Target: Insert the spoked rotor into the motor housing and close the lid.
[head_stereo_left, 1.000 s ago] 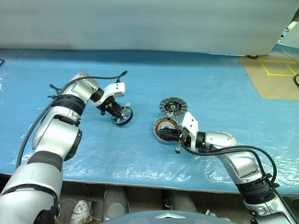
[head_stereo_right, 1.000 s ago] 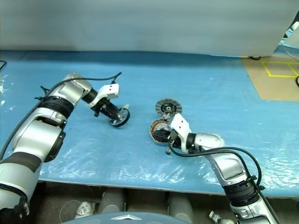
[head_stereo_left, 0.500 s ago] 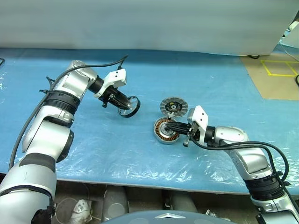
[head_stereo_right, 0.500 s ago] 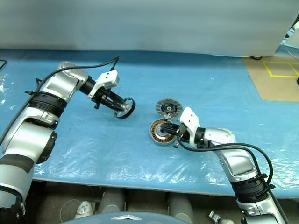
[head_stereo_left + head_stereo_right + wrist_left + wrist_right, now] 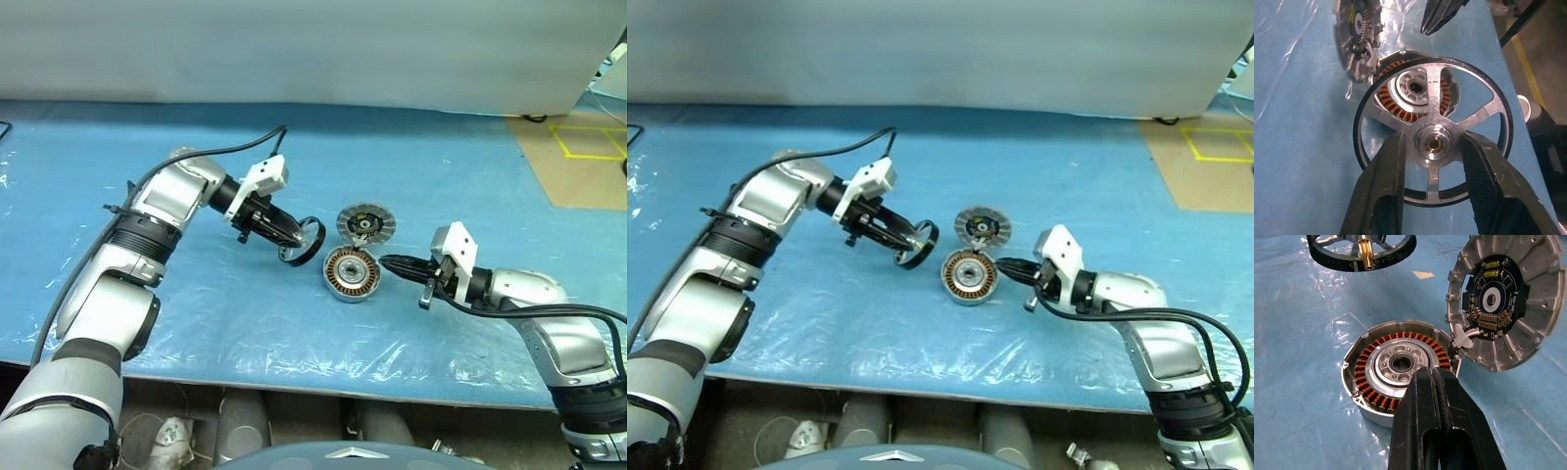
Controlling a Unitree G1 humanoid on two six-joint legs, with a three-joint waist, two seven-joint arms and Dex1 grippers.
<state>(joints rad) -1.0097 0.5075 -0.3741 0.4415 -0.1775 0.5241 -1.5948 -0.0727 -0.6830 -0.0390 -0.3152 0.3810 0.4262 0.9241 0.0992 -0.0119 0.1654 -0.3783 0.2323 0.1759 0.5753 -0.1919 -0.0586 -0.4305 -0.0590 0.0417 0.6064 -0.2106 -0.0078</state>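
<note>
My left gripper is shut on the spoked rotor, its fingers clamping the silvery hub inside the thin dark rim. The rotor hangs tilted above the cloth, just left of the motor housing, a squat silver shell with copper windings around a pale centre. Leaning at the housing's far side is the lid, its ribbed face and black centre showing. My right gripper is shut and empty, its tip just right of the housing.
Everything lies on a table under crinkled clear film over a blue cloth. A brown floor patch with yellow tape lies at the far right. A pale wall runs along the back.
My left gripper carried the rotor right and up, from the cloth's left part to just beside the housing. My right gripper drew back right, off the housing's near rim.
</note>
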